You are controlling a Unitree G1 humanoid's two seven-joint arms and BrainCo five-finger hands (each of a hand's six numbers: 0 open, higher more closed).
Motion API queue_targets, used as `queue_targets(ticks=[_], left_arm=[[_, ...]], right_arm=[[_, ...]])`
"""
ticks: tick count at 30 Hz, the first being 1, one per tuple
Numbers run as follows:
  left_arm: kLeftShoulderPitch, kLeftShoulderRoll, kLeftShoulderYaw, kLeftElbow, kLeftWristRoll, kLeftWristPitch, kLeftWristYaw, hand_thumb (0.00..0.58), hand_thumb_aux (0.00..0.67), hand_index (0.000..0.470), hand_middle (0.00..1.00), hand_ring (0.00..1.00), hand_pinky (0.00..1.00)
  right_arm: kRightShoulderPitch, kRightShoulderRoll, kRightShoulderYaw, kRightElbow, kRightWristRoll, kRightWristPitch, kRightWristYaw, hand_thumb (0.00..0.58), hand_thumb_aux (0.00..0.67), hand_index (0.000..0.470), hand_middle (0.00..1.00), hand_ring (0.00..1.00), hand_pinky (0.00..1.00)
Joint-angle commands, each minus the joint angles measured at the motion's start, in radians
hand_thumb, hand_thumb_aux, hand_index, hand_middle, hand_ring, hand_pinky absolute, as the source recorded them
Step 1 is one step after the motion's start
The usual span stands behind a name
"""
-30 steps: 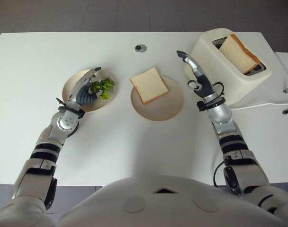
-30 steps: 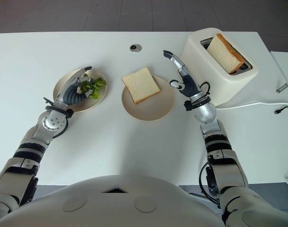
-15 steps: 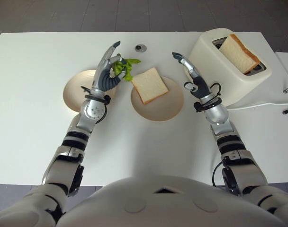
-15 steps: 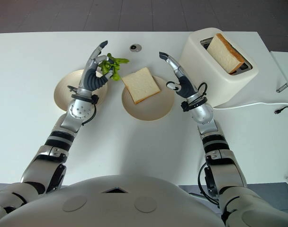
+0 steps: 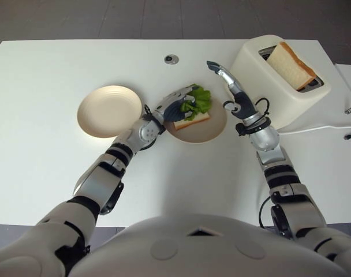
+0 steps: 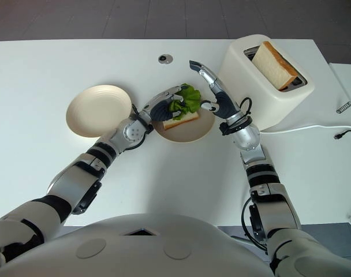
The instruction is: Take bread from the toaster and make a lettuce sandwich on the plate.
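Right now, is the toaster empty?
No, a bread slice sticks up out of the toaster.

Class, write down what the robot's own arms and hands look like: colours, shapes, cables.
The left arm and right arm are silver-grey segmented shells with black bands at the joints and round silver wrists. The left hand and right hand have dark palms, slim silver fingers and thin black cables looped at the wrists.

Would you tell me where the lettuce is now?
Near the middle of the table, the lettuce rests on the bread slice on the plate, held by the left hand.
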Motion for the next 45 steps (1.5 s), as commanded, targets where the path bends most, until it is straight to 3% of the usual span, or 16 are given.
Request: queue_targets(ticks=[1, 4, 9, 12, 13, 15, 17, 19, 22, 25, 27, 28, 30, 35, 40, 45], left_arm=[[0.106, 0.031, -0.031, -0.068, -0.038, -0.028, -0.131, 0.571, 0.586, 0.411, 0.0, 0.0, 0.0], [0.14, 0.05, -0.017, -0.168, -0.066, -0.035, -0.16, 0.554, 0.528, 0.37, 0.0, 0.0, 0.0], [0.171, 0.071, -0.003, -0.27, -0.07, -0.014, -0.169, 0.558, 0.539, 0.378, 0.0, 0.0, 0.0], [0.179, 0.087, -0.01, -0.303, -0.03, 0.019, -0.15, 0.498, 0.418, 0.293, 0.0, 0.0, 0.0], [0.184, 0.101, -0.011, -0.327, -0.005, 0.035, -0.134, 0.498, 0.418, 0.293, 0.0, 0.0, 0.0], [0.212, 0.126, 0.0, -0.402, -0.009, 0.035, -0.144, 0.56, 0.547, 0.383, 0.0, 0.0, 0.0], [0.233, 0.141, 0.01, -0.468, -0.01, 0.047, -0.147, 0.493, 0.41, 0.288, 0.0, 0.0, 0.0], [0.255, 0.153, 0.012, -0.518, -0.012, 0.059, -0.16, 0.466, 0.373, 0.262, 0.0, 0.0, 0.0], [0.291, 0.184, 0.015, -0.594, -0.041, 0.049, -0.204, 0.511, 0.439, 0.308, 0.0, 0.0, 0.0], [0.337, 0.212, 0.036, -0.677, -0.151, 0.012, -0.272, 0.337, 0.236, 0.166, 0.0, 0.0, 0.0], [0.349, 0.231, 0.064, -0.698, -0.179, 0.011, -0.284, 0.268, 0.179, 0.125, 0.0, 0.0, 0.0], [0.351, 0.239, 0.08, -0.701, -0.185, 0.015, -0.284, 0.108, 0.066, 0.046, 0.0, 0.0, 0.0], [0.356, 0.249, 0.114, -0.704, -0.195, 0.023, -0.276, 0.0, 0.0, 0.0, 0.0, 0.0, 0.0], [0.374, 0.245, 0.182, -0.675, -0.225, 0.03, -0.249, 0.0, 0.0, 0.0, 0.0, 0.0, 0.0], [0.401, 0.226, 0.19, -0.664, -0.215, 0.03, -0.226, 0.0, 0.0, 0.0, 0.0, 0.0, 0.0], [0.41, 0.21, 0.187, -0.648, -0.201, 0.026, -0.214, 0.0, 0.0, 0.0, 0.0, 0.0, 0.0]], right_arm=[[0.005, -0.005, 0.006, -0.012, 0.001, 0.013, 0.011, 0.0, 0.0, 0.0, 0.0, 0.0, 0.0], [0.005, -0.003, 0.006, -0.009, 0.0, 0.012, 0.011, 0.0, 0.0, 0.0, 0.0, 0.0, 0.0], [0.004, -0.005, 0.003, -0.003, -0.001, 0.011, 0.01, 0.0, 0.0, 0.0, 0.0, 0.0, 0.0], [0.004, -0.005, 0.003, 0.001, -0.001, 0.011, 0.009, 0.0, 0.0, 0.0, 0.0, 0.0, 0.0], [0.005, -0.004, 0.004, 0.001, -0.002, 0.011, 0.009, 0.0, 0.0, 0.0, 0.0, 0.0, 0.0], [0.003, -0.005, 0.004, 0.006, -0.003, 0.011, 0.009, 0.0, 0.0, 0.0, 0.0, 0.0, 0.0], [0.003, -0.007, 0.004, 0.009, -0.005, 0.011, 0.008, 0.0, 0.0, 0.0, 0.0, 0.0, 0.0], [0.002, -0.008, 0.003, 0.009, -0.006, 0.011, 0.007, 0.0, 0.0, 0.0, 0.0, 0.0, 0.0], [0.0, -0.008, -0.004, -0.005, -0.006, 0.008, 0.001, 0.0, 0.0, 0.0, 0.0, 0.0, 0.0], [0.008, -0.024, -0.017, -0.075, -0.026, 0.009, -0.006, 0.0, 0.0, 0.0, 0.0, 0.0, 0.0], [0.019, -0.05, -0.049, -0.16, -0.097, 0.019, -0.038, 0.0, 0.0, 0.0, 0.0, 0.0, 0.0], [0.027, -0.062, -0.069, -0.208, -0.114, 0.03, -0.048, 0.0, 0.0, 0.0, 0.0, 0.0, 0.0], [0.043, -0.088, -0.114, -0.313, -0.13, 0.053, -0.054, 0.0, 0.0, 0.0, 0.0, 0.0, 0.0], [0.058, -0.207, -0.237, -0.542, -0.147, 0.12, -0.016, 0.0, 0.0, 0.0, 0.0, 0.0, 0.0], [0.046, -0.399, -0.358, -0.471, -0.137, 0.199, 0.044, 0.0, 0.0, 0.0, 0.0, 0.0, 0.0], [0.09, -0.555, -0.397, -0.297, -0.187, 0.375, 0.124, 0.0, 0.0, 0.0, 0.0, 0.0, 0.0]])
